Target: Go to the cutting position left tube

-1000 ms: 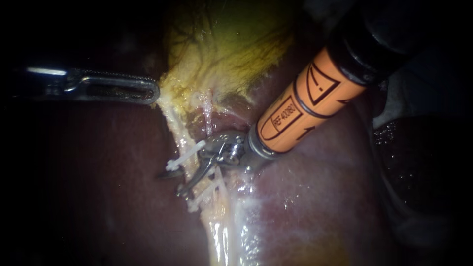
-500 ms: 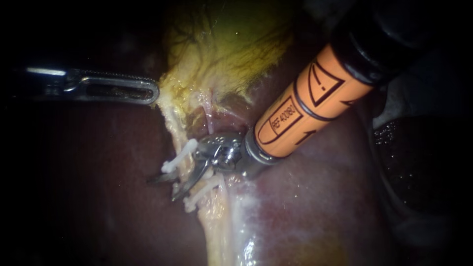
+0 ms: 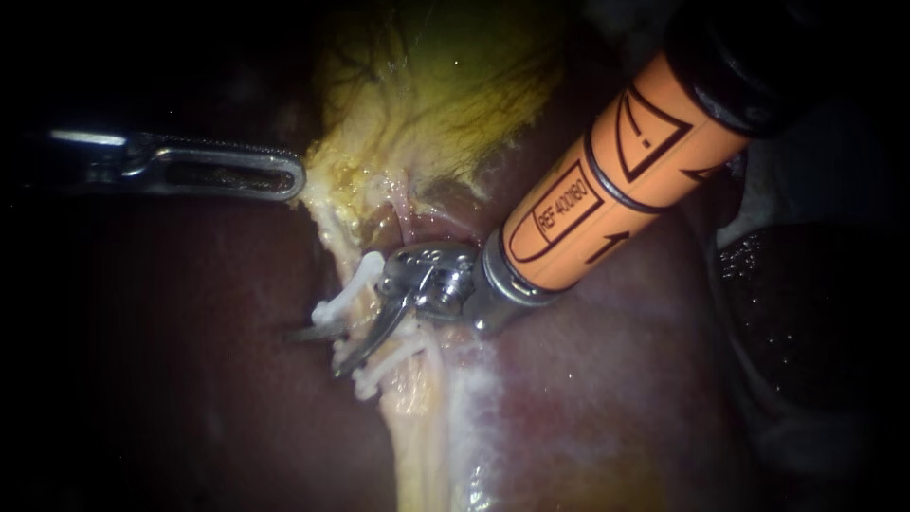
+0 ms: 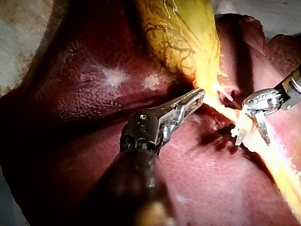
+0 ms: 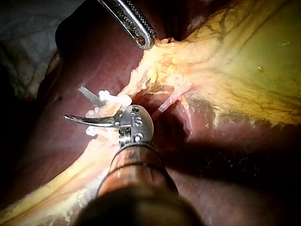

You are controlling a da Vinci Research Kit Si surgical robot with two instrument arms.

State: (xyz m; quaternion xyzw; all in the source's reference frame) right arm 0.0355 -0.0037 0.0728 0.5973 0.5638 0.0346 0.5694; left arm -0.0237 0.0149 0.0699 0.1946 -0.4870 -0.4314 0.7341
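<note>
The left tube (image 3: 353, 248) is a pale yellow strand running down from the gallbladder (image 3: 445, 104) over the liver (image 3: 607, 379). It carries an upper white clip (image 3: 346, 292) and a lower white clip (image 3: 387, 363). My right instrument (image 3: 318, 352), on an orange shaft, has its two blades open astride this tube between the clips; it shows the same way in the right wrist view (image 5: 81, 105) and the left wrist view (image 4: 254, 136). My left instrument (image 3: 289, 180) is shut on the gallbladder's yellow edge, also visible in its own wrist view (image 4: 196, 95).
A thin pink tube (image 3: 406, 204) lies just right of the left tube, under the right instrument's wrist. Dark red liver surrounds the strand on both sides. Wet whitish tissue (image 3: 464, 398) runs down beside the strand.
The right instrument's open blades have stayed in much the same place across the tube between the clips. The upper clip has tipped slightly. The left instrument has stayed where it was.
</note>
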